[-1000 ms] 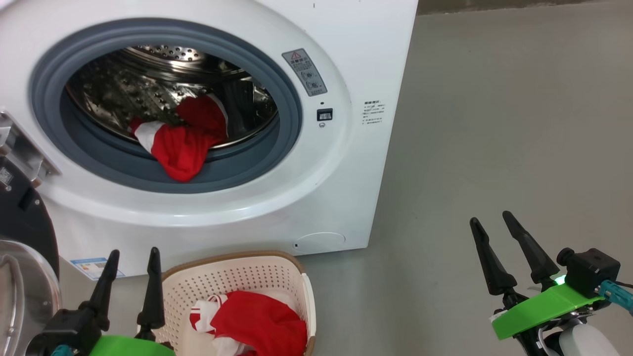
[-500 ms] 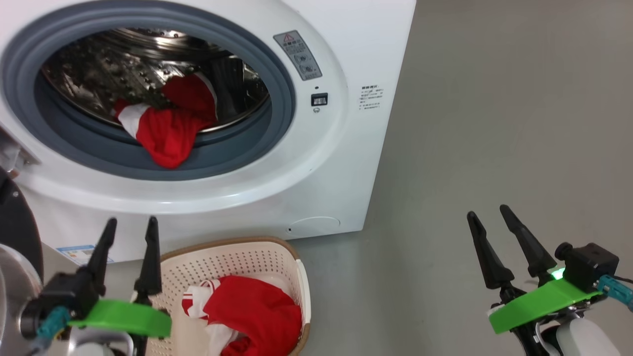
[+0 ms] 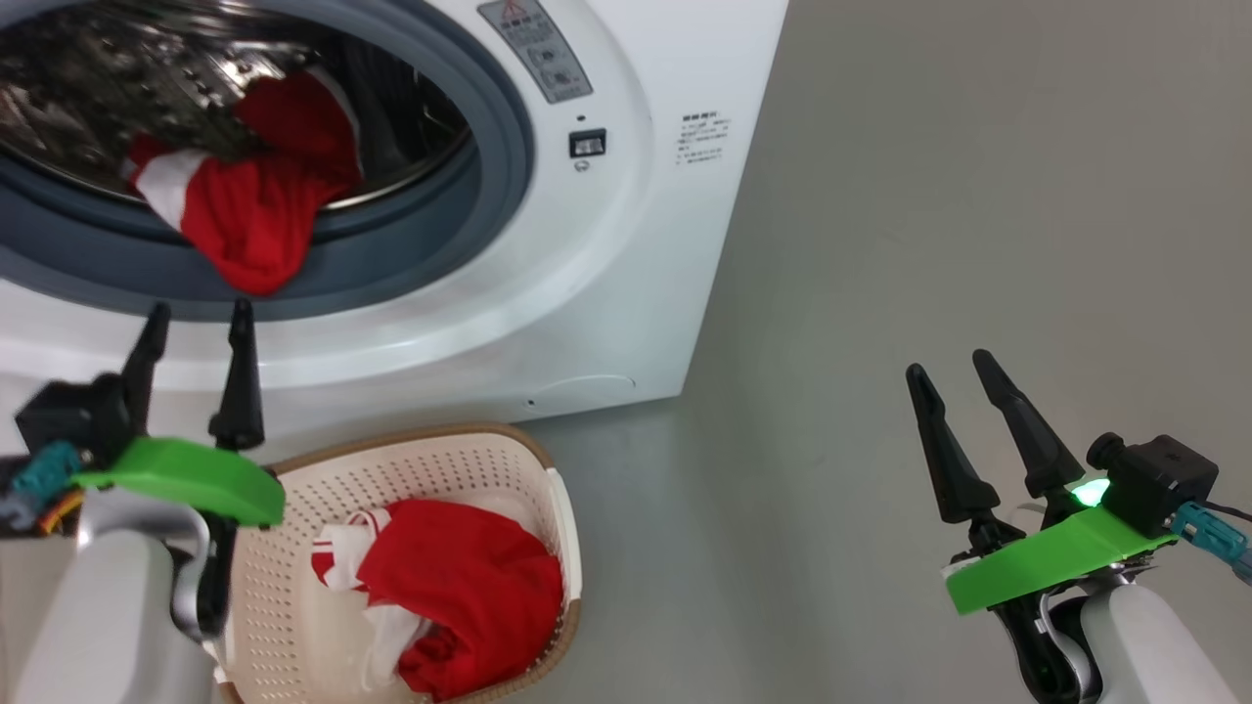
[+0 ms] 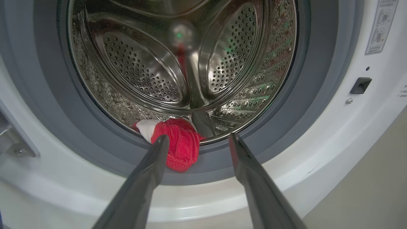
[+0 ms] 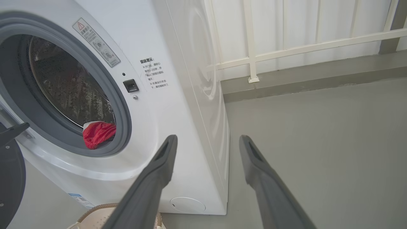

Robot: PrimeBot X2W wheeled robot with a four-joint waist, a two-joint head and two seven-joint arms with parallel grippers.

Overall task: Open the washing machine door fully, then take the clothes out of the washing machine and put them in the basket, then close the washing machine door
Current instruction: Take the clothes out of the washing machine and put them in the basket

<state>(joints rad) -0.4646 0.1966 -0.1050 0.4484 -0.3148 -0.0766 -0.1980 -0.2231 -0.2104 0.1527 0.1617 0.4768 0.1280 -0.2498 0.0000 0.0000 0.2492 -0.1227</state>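
Retrieval of the clothes (image 3: 249,220) left in the machine looks like the step in hand. Nearest, in the head view, the left gripper (image 3: 198,313) sits at nine o'clock with its fingers spread and nothing between them. It is at the lower lip of the machine's opening, beyond the basket (image 3: 469,435) at seven o'clock, where one red garment (image 3: 460,577) already lies. The right gripper (image 3: 947,364) waits at four o'clock over bare floor (image 3: 978,196), likewise spread and empty. Beyond, the washing machine (image 3: 626,274) stands with its door (image 5: 9,178) swung aside, a dark edge at eight o'clock in the right wrist view. The clothes hang over the grey rubber ring (image 4: 318,95) at six o'clock of the opening, partly inside the drum (image 4: 143,73).

Done well, the left arm goes forward and slightly toward its own left finger, so the drooping fold sits between both fingers. It should close on a thick bunch rather than a hem, then lift over the ring before drawing back, lest the fabric snag.

Against a second earlier, the head camera has turned, sliding the machine toward eleven o'clock. Allowing for that, the left gripper has moved forward from beside the basket's rim to the opening's lower lip. The right gripper and all the fabric look unchanged.
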